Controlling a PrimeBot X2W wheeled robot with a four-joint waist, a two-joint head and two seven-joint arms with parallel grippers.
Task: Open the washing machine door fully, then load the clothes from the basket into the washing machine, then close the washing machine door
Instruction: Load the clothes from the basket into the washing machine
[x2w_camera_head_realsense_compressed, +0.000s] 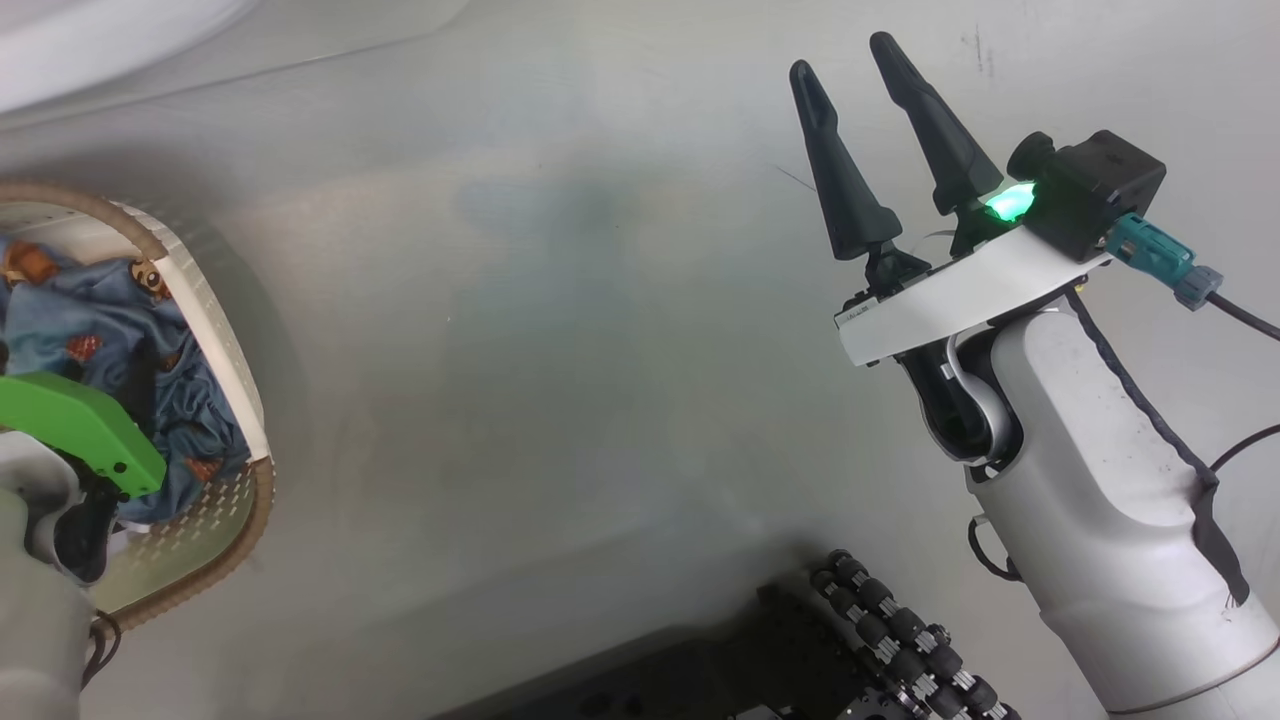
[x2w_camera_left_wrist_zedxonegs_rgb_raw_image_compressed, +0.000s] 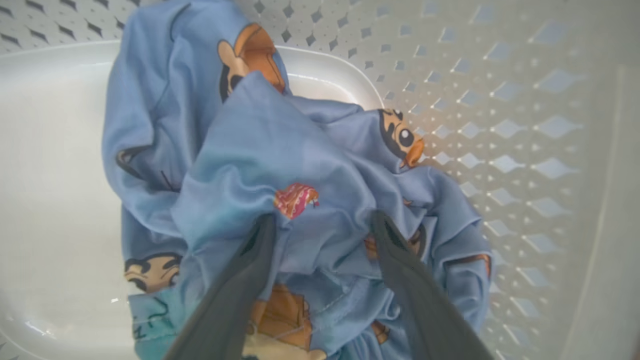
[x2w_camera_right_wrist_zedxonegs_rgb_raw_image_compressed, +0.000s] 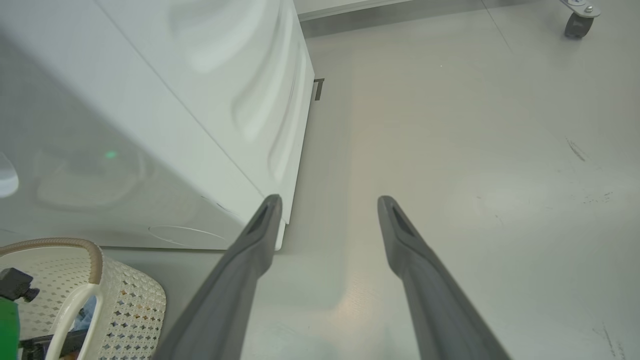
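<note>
The basket (x2w_camera_head_realsense_compressed: 215, 330), cream with a brown rim, stands on the floor at the left of the head view and holds light blue clothes (x2w_camera_head_realsense_compressed: 95, 330) printed with cartoon figures. My left arm reaches down into it. In the left wrist view my left gripper (x2w_camera_left_wrist_zedxonegs_rgb_raw_image_compressed: 322, 220) is open, its fingertips (x2w_camera_left_wrist_zedxonegs_rgb_raw_image_compressed: 262, 232) pressed into the blue clothes (x2w_camera_left_wrist_zedxonegs_rgb_raw_image_compressed: 280, 160) with a fold bunched between them. My right gripper (x2w_camera_head_realsense_compressed: 860, 75) hangs open and empty over the bare floor, far right of the basket. The white washing machine (x2w_camera_right_wrist_zedxonegs_rgb_raw_image_compressed: 210, 85) stands beyond the basket (x2w_camera_right_wrist_zedxonegs_rgb_raw_image_compressed: 130, 305). Its door is partly in view.
Grey floor (x2w_camera_head_realsense_compressed: 560, 350) lies between the basket and my right arm. My own dark wheeled base (x2w_camera_head_realsense_compressed: 880, 630) shows at the bottom of the head view. A caster wheel (x2w_camera_right_wrist_zedxonegs_rgb_raw_image_compressed: 577, 22) stands far off on the floor.
</note>
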